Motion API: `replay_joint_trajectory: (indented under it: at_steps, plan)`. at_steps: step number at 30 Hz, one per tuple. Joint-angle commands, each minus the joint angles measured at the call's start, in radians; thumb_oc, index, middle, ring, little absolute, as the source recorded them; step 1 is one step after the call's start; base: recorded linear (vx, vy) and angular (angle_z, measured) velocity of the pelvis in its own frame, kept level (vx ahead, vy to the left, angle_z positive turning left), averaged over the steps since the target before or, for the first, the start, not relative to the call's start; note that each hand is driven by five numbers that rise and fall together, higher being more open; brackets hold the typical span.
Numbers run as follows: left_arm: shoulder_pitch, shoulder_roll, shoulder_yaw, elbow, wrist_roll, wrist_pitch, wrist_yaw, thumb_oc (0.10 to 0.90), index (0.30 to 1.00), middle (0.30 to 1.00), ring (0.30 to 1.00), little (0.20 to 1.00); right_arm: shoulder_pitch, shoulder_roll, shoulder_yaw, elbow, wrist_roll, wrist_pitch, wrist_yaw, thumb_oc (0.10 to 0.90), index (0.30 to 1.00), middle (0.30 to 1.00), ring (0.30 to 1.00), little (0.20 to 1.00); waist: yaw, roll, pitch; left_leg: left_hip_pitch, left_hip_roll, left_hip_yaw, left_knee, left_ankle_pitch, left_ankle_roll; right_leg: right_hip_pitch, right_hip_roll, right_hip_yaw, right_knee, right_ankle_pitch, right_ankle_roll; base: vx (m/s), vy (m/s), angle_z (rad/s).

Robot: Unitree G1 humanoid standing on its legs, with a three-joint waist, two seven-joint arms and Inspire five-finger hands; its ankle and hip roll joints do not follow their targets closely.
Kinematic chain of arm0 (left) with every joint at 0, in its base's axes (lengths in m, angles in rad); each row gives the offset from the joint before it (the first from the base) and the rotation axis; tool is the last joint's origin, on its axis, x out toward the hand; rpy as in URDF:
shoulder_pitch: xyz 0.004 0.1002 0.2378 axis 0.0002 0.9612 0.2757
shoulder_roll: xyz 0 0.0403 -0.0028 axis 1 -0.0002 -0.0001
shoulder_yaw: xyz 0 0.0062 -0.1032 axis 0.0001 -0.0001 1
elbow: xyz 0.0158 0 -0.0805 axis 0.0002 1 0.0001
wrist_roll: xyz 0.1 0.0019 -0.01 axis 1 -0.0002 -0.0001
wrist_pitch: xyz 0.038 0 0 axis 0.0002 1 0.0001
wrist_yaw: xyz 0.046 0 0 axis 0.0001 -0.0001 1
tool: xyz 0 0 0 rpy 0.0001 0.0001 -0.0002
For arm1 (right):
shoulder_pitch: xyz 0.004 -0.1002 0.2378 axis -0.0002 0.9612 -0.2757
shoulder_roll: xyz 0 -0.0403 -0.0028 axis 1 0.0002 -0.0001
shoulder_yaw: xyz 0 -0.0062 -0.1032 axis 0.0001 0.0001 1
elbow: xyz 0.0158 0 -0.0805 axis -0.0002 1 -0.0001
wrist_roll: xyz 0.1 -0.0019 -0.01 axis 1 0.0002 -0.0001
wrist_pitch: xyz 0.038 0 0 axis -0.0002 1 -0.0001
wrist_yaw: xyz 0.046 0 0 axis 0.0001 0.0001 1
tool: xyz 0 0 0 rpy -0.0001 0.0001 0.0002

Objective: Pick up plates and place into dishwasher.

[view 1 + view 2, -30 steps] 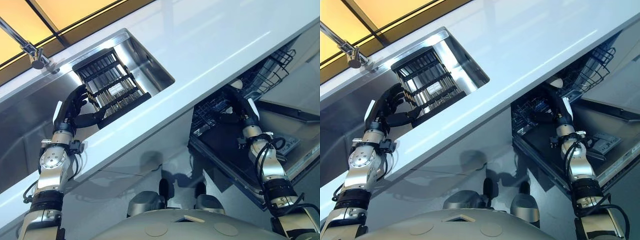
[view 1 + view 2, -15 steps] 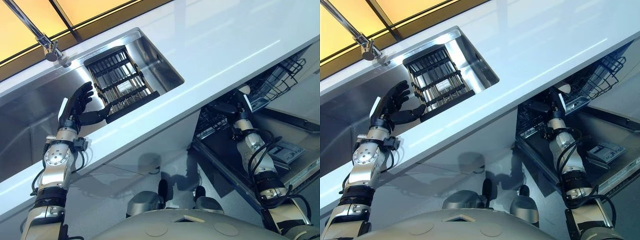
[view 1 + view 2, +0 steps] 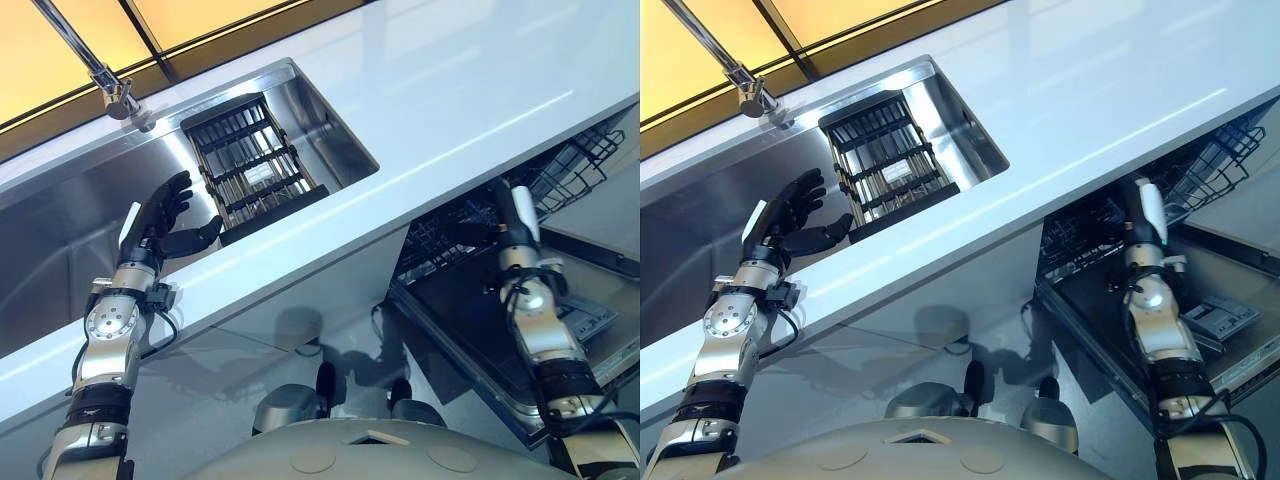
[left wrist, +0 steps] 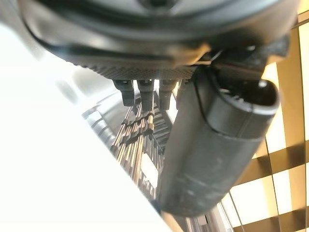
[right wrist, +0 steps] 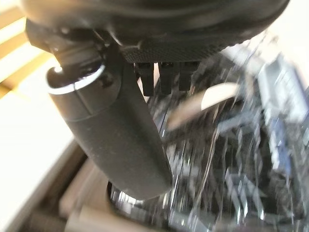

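A dark rack [image 3: 268, 207] stands inside the steel sink [image 3: 335, 140]. Your left hand [image 3: 160, 222] hovers just beside the rack, fingers spread, holding nothing. Your right hand [image 3: 1143, 215] reaches into the dishwasher rack [image 3: 560, 170] below the counter [image 3: 450, 70]; its fingers are spread.

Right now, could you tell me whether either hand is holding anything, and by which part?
Nothing is held. The left hand is open over the sink beside the dish rack; the right hand points open toward the dishwasher basket.
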Motion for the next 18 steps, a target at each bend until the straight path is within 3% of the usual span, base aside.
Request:
replay_joint_trajectory:
  at_steps: [1,3,5,11,14,18]
  plan:
    - [0.052,0.038,0.033,0.058,0.000,-0.054,-0.004,0.800,0.900,0.900,0.900,0.900,-0.043,-0.127,-0.179,-0.078,0.141,-0.141,-0.034,0.800,0.900,0.900,0.900,0.900,-0.042,-0.060,-0.085,0.020,-0.035,0.078,0.022,-0.156,0.030,-0.122,0.038,0.025,0.144,-0.097,0.054,-0.03,-0.055,-0.20]
    - [0.057,0.047,0.062,0.070,-0.012,-0.062,-0.014,0.800,0.900,0.900,0.900,0.900,0.000,-0.123,-0.268,-0.052,0.295,-0.170,-0.027,0.800,0.900,0.900,0.900,0.900,-0.060,-0.065,-0.085,0.018,-0.032,0.094,0.028,-0.164,0.029,-0.125,0.041,0.038,0.144,-0.100,0.058,-0.04,-0.059,-0.33]
    - [0.057,0.050,0.080,0.089,-0.017,-0.074,-0.021,0.800,0.900,0.900,0.900,0.900,0.031,-0.106,-0.336,0.017,0.365,-0.200,0.000,0.800,0.900,0.900,0.900,0.900,-0.073,-0.068,-0.086,0.016,-0.029,0.107,0.032,-0.170,0.027,-0.129,0.042,0.045,0.144,-0.102,0.063,-0.02,-0.056,-0.26]
    - [0.035,0.071,0.086,0.130,-0.045,-0.095,0.008,0.800,0.900,0.900,0.900,0.900,0.078,-0.084,-0.402,0.256,0.523,-0.173,0.043,0.800,0.900,0.900,0.900,0.900,-0.095,-0.069,-0.079,0.014,-0.022,0.130,0.039,-0.181,0.027,-0.140,0.046,0.058,0.148,-0.105,0.066,0.00,-0.060,-0.21]
    - [0.018,0.082,0.082,0.141,-0.062,-0.104,0.046,0.800,0.900,0.900,0.900,0.900,0.085,-0.070,-0.400,0.333,0.516,-0.209,0.012,0.800,0.900,0.900,0.900,0.900,-0.101,-0.065,-0.072,0.012,-0.021,0.137,0.047,-0.185,0.028,-0.143,0.047,0.063,0.154,-0.108,0.065,0.01,-0.072,-0.18]
    - [-0.022,0.094,0.055,0.158,-0.067,-0.121,0.132,0.800,0.900,0.900,0.900,0.900,0.063,-0.080,-0.378,0.422,0.444,-0.239,-0.148,0.800,0.900,0.900,0.900,0.900,-0.106,-0.049,-0.057,-0.005,-0.017,0.142,0.068,-0.187,0.026,-0.157,0.048,0.068,0.171,-0.116,0.058,0.00,-0.081,-0.11]
